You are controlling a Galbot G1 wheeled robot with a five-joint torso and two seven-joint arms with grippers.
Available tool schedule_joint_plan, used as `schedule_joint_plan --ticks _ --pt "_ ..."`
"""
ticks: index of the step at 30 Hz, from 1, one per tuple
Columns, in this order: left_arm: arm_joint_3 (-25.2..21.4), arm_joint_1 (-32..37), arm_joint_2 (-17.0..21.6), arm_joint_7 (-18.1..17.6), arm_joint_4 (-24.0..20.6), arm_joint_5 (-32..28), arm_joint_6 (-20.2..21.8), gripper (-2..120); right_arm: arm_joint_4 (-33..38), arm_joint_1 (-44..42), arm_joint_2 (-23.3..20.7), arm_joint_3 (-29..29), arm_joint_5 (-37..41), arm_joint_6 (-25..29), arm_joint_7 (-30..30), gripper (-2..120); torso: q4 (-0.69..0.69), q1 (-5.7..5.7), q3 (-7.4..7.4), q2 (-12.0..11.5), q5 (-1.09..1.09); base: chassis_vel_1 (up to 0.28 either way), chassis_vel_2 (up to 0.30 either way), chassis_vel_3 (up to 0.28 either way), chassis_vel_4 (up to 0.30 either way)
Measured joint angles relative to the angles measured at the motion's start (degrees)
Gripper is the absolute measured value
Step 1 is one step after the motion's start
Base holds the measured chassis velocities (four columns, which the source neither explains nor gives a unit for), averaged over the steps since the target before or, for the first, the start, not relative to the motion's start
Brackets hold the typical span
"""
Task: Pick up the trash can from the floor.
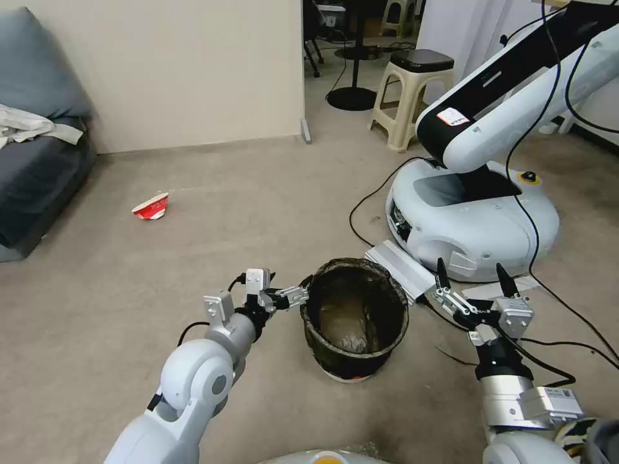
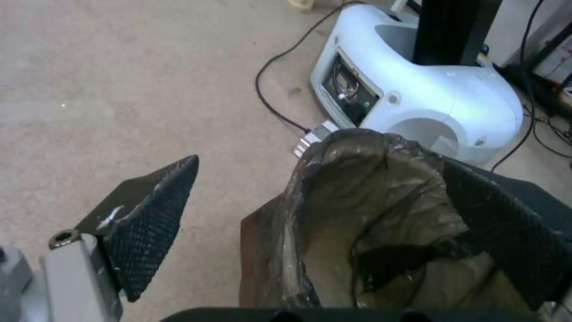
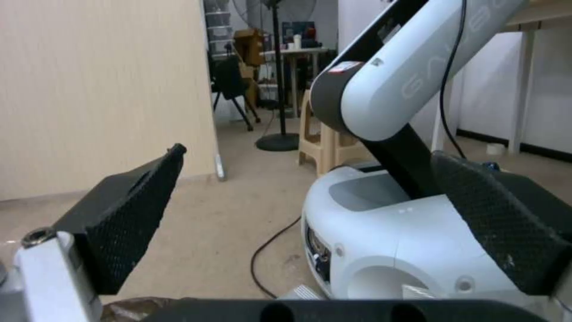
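The trash can stands upright on the beige floor just ahead of me; a dark brownish-black bag lines it and a white base rim shows underneath. My left gripper is open at the can's left rim. In the left wrist view the left gripper straddles the bag-covered rim of the trash can, one finger outside and the other finger inside. My right gripper is open and holds nothing, hovering right of the can; in its own view the right gripper faces another robot.
Another robot's white base sits right behind the can, with a silver box and black cables on the floor. A crushed red-and-white cup lies far left, near a grey sofa. A beige stool stands at the back.
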Motion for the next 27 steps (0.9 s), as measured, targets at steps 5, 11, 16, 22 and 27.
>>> schedule_joint_plan --ticks 5,11,16,22,27 --pt "0.7 -2.2 0.5 -1.5 1.6 -0.6 2.5 100 0.0 0.0 0.2 0.0 -0.3 0.0 -0.1 100 0.00 0.00 0.00 0.0 0.00 0.000 0.000 0.000 0.000" --pt "3.2 -5.1 0.7 -6.4 3.9 -1.7 6.1 100 -0.5 0.3 0.1 0.0 -0.3 0.0 -0.1 100 0.00 0.00 0.00 0.0 0.00 0.000 0.000 0.000 0.000" --pt "5.0 -6.9 0.4 -9.4 6.0 -1.8 7.2 100 -1.2 0.7 0.0 0.1 -0.3 0.0 0.0 100 0.00 0.00 0.00 0.0 0.00 0.000 0.000 0.000 0.000" --pt "7.2 -8.3 0.5 -11.3 7.5 -1.8 8.1 100 -1.6 1.0 -0.2 0.2 -0.1 -0.1 0.2 100 0.00 0.00 0.00 0.0 0.00 0.000 0.000 0.000 0.000" --pt "9.3 -9.4 0.5 -13.9 8.5 -2.9 9.2 100 -1.7 1.1 -0.4 0.3 0.1 -0.1 0.3 100 0.00 0.00 0.00 0.0 0.00 0.000 0.000 0.000 0.000"
